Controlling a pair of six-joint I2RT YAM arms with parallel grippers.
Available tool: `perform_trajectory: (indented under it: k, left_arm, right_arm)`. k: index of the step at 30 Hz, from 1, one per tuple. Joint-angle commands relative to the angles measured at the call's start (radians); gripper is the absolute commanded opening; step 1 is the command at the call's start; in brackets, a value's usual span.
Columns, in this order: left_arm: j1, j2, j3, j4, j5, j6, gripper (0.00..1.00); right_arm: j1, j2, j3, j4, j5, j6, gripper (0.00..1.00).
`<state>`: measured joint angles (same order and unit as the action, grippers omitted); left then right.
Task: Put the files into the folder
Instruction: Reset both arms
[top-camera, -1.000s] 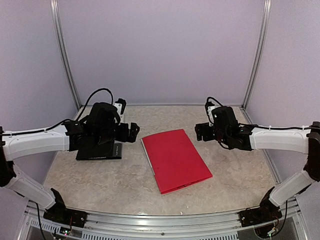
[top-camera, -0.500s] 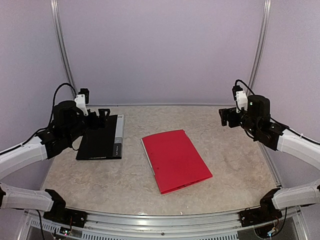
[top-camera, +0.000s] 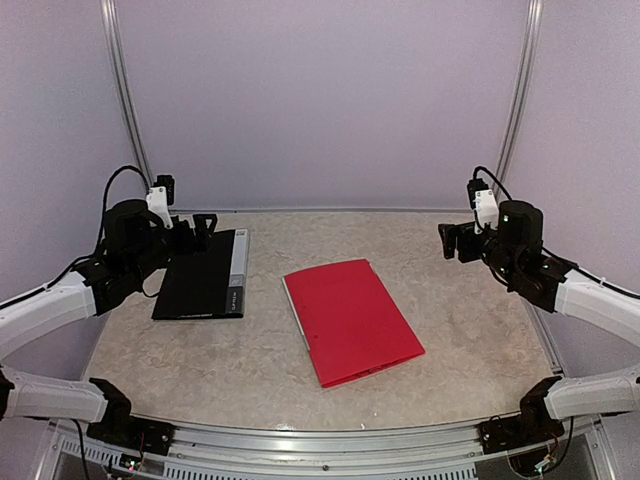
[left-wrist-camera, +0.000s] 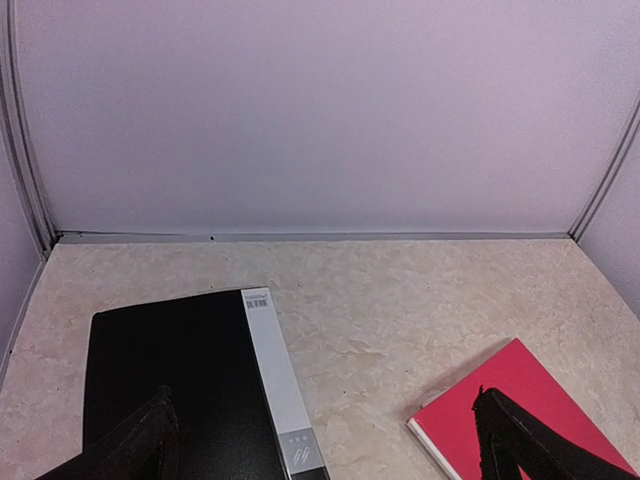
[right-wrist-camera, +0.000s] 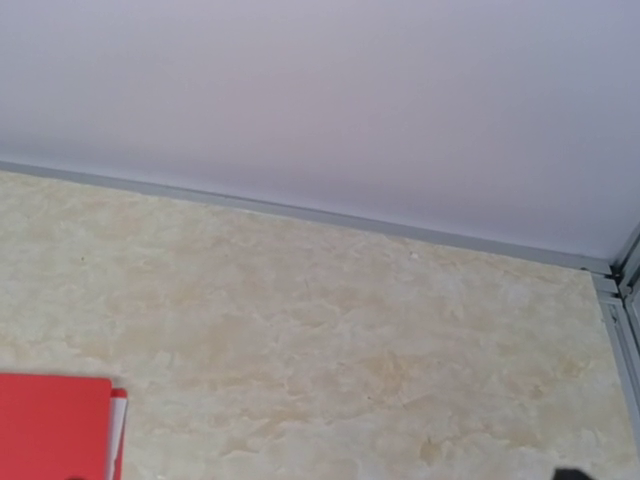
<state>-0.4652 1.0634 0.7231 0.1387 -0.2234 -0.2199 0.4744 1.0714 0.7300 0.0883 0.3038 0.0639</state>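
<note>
red folder (top-camera: 352, 320) lies centre, black binder (top-camera: 200, 275) left; bare table (top-camera: 265, 300) between

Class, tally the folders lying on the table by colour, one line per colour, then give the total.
Red folder: 1
Black folder: 1
Total: 2

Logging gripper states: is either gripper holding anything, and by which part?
Nothing held: the left gripper and right gripper are both empty.
</note>
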Motion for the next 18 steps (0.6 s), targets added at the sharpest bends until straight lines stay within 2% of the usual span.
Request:
perform_trajectory:
  k: [1, 18]
  left_arm:
    - [0.008, 0.041, 0.003, -0.006, 0.028, 0.006, 0.99]
    - [0.008, 0.027, -0.012, 0.003, 0.015, 0.008, 0.99]
  right_arm:
    - [-0.007, -0.017, -0.032, 0.044, 0.011, -0.003, 0.99]
    - [-0.006, -0.029, -0.038, 0.027, 0.02, -0.009, 0.99]
